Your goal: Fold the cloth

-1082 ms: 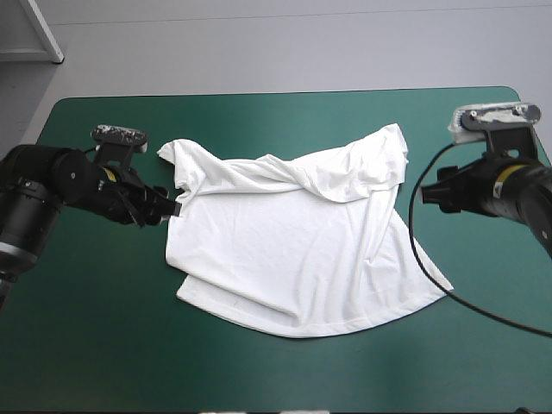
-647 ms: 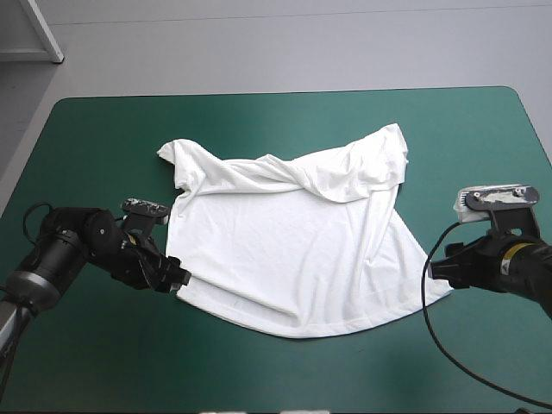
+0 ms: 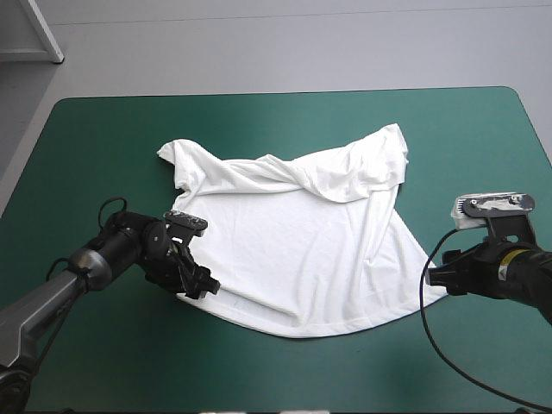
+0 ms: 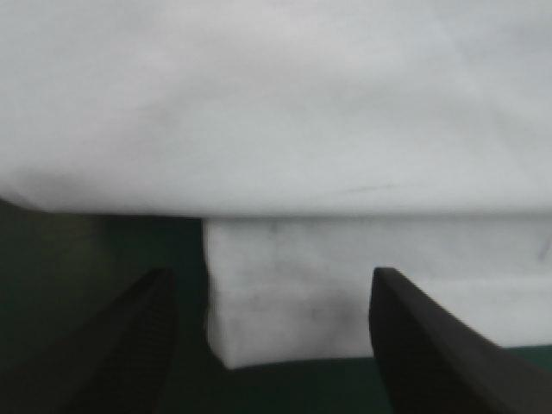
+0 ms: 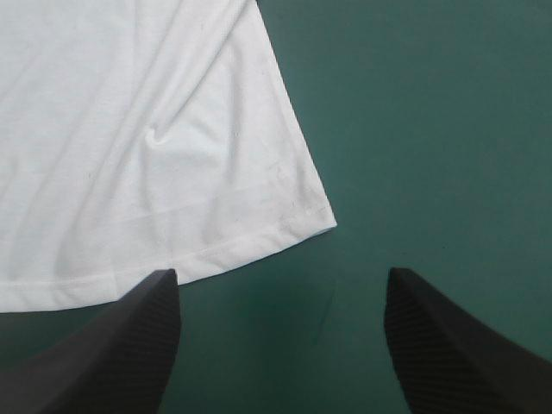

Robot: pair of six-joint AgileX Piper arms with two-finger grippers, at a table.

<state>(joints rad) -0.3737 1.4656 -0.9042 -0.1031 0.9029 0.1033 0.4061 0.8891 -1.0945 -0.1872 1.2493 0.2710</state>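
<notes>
T-shirt (image 3: 293, 250) spread flat, collar lost in folds, left gripper (image 4: 269, 274) jaws open, right gripper (image 5: 280, 274) jaws open

T-shirt (image 3: 293, 233) lies on table (image 3: 95, 129) between left tool (image 3: 207, 289) and right tool (image 3: 430, 278).

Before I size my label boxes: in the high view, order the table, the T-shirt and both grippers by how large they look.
1. table
2. T-shirt
3. left gripper and right gripper: both small and alike in size, each blending into its dark arm, so I won't rank them.
</notes>
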